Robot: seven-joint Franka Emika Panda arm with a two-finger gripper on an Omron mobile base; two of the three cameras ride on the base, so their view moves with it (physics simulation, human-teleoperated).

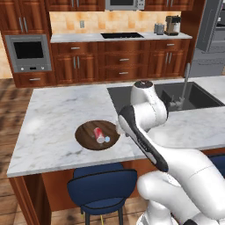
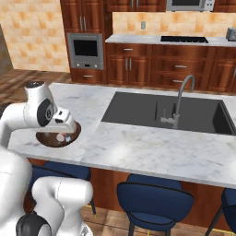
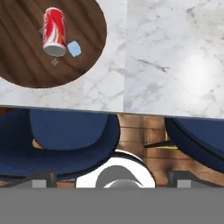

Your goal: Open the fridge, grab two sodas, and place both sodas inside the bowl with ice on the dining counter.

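Note:
The dark brown bowl (image 1: 88, 137) sits on the dining counter (image 1: 57, 114) near its front edge. The red and white soda (image 1: 99, 134) lies on its side in the bowl, beside a pale blue ice cube (image 3: 75, 48). In the hand view the bowl (image 3: 26, 61) and the red can (image 3: 54, 31) are at the upper left. My gripper (image 3: 113, 179) hangs over the counter's front edge, just right of the bowl, open, with nothing between its fingers. The pink-purple soda is out of view. The grey fridge (image 1: 210, 26) stands at the back right.
The inset sink (image 2: 166, 113) with its curved faucet (image 2: 179, 99) lies to the right of the bowl. Blue stools (image 1: 103, 186) stand under the counter's front edge. The wall counter with the cooktop (image 1: 122, 35) runs along the back.

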